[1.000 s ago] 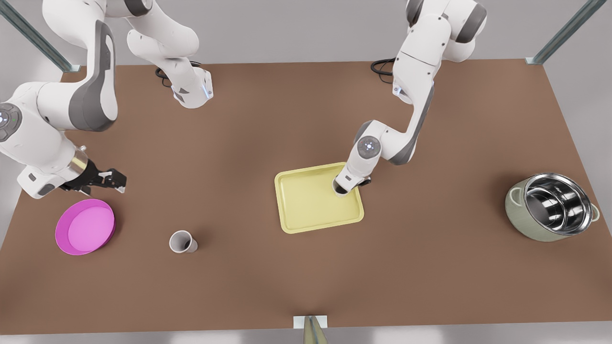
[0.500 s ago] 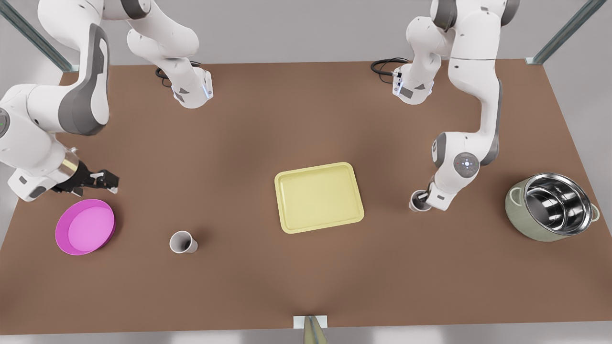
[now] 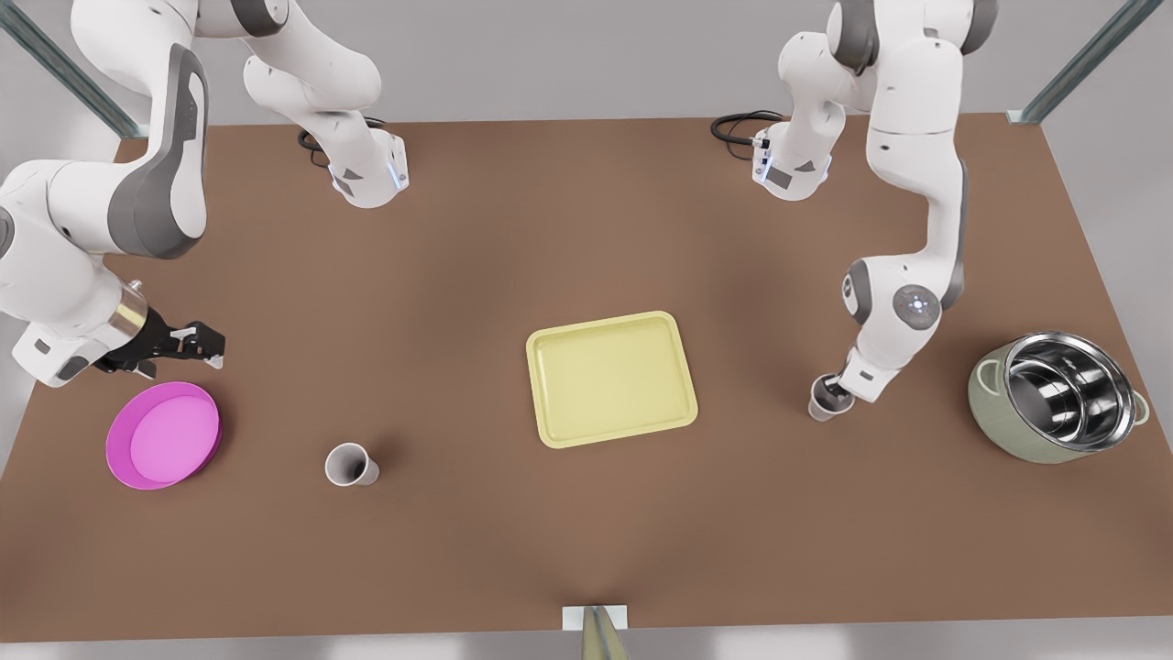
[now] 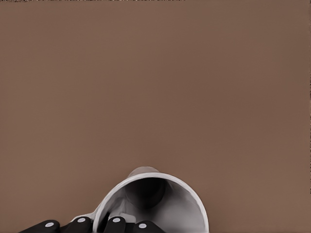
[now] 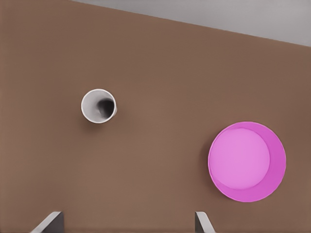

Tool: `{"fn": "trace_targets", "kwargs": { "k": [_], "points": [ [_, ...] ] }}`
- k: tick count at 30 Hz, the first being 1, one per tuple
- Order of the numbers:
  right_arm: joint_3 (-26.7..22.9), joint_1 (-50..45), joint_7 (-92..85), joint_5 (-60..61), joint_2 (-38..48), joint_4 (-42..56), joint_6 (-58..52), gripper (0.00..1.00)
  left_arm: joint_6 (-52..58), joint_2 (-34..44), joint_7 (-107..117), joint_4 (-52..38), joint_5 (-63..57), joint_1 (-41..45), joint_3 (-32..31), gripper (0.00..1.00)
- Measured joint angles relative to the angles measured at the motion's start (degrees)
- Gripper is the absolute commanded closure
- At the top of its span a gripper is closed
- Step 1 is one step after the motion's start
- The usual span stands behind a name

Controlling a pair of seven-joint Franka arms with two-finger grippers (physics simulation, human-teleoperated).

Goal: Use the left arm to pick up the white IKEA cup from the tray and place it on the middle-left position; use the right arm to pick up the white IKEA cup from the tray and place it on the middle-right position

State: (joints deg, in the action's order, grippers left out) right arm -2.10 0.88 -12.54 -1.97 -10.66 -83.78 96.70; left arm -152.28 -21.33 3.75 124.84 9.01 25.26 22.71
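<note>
The left gripper pinches the cup at its rim. It stands at the front view's right, hanging from an arm that reaches down from the far edge. In the left wrist view its dark fingers sit at the lip of the cup, whose mouth faces the camera. The cup is off the tray, near its right side in the front view, between tray and pot. Whether the cup's base touches the table cannot be told.

The tray lies flat at mid-table with nothing on it. A second cup stands upright on the table at the front view's left, well apart from the tray, between it and the pink dish.

The right gripper waits at the front view's left, just beyond the dish, holding nothing. In the right wrist view its fingers are spread wide, with the second cup and the dish on the table below.
</note>
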Motion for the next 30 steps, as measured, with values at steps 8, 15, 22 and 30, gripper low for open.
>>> {"fn": "trace_targets", "kwargs": {
  "k": [8, 15, 22, 30],
  "points": [
    [0.15, 0.00, -1.12, -0.02, 0.06, 0.08, -0.01, 0.00, -2.44, -0.72, -4.98, -0.01, 1.86, -0.03, -0.14, 0.00],
    [0.32, -0.05, -1.65, 0.00, -0.04, 0.08, 0.00, 0.00, -1.53, 2.67, -8.47, 0.02, 2.07, 0.04, 0.12, 0.00],
    [0.35, -0.09, -1.91, -0.06, -0.13, 0.08, 0.01, 0.00, 29.05, 15.56, -9.44, -27.25, -3.00, 1.21, 3.44, 0.00],
    [0.60, -0.08, -2.07, -0.10, -0.13, 0.08, 0.01, 0.00, 47.32, 13.21, -9.13, -35.12, -1.29, -15.20, -11.31, 0.00]
  ]
}}
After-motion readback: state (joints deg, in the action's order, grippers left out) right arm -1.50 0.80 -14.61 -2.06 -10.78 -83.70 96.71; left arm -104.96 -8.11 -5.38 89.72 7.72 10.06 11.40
